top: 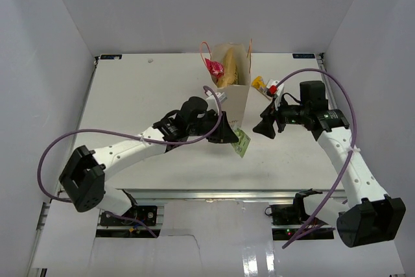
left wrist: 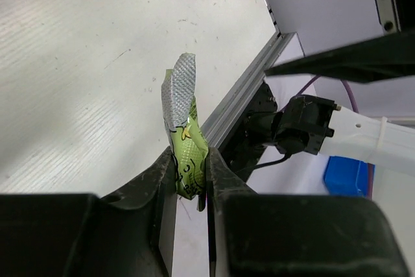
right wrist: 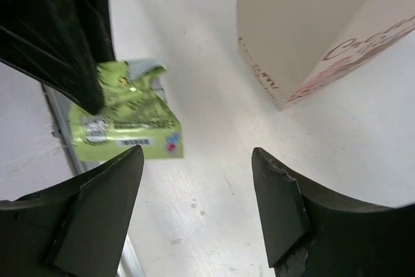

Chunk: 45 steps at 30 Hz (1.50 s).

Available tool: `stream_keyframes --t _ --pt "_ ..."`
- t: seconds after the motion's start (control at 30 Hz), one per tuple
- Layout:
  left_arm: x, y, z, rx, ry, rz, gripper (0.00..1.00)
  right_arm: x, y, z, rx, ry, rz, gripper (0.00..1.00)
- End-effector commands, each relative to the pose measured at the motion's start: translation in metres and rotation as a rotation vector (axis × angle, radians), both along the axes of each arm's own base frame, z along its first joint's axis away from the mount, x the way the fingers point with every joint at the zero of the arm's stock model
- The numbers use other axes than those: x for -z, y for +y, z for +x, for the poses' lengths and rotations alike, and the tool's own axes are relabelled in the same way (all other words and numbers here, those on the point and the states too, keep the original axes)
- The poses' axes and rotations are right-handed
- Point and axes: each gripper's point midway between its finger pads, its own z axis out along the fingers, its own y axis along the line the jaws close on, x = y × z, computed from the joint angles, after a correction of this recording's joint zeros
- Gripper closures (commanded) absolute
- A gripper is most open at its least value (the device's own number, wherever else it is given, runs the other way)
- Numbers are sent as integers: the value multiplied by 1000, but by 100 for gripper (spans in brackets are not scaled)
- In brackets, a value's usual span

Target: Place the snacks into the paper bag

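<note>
The cream paper bag (top: 237,98) stands at the table's back middle, holding the tan-gold chip bag (top: 230,64) and a red packet (top: 214,67). My left gripper (top: 228,133) is shut on a green packet (top: 242,142), held above the table just in front of the bag; the packet shows pinched between the jaws in the left wrist view (left wrist: 188,160) and in the right wrist view (right wrist: 126,121). My right gripper (top: 266,124) is open and empty, right of the bag's front corner (right wrist: 305,63). A yellow packet (top: 258,83) lies right of the bag.
The aluminium rail of the table's near edge (left wrist: 240,95) runs below the held packet. White enclosure walls (top: 45,63) stand at the left, right and back. The right arm's link (top: 343,154) stretches along the right side.
</note>
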Motion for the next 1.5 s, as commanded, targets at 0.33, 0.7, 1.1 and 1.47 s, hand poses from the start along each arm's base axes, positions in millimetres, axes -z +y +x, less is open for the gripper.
stream_keyframes --t 0.33,0.7,1.1,1.47 --pt "-171 33 91 -234 -489 101 98 -46 -60 32 213 -267 -125 25" --pt "-190 29 208 -362 -519 214 98 -50 -82 43 343 -266 -155 25" --pt "-140 8 253 -405 -472 244 45 -34 -102 61 487 -225 -169 25" --pt "-223 30 216 -413 -581 106 21 52 -166 118 887 126 -311 23"
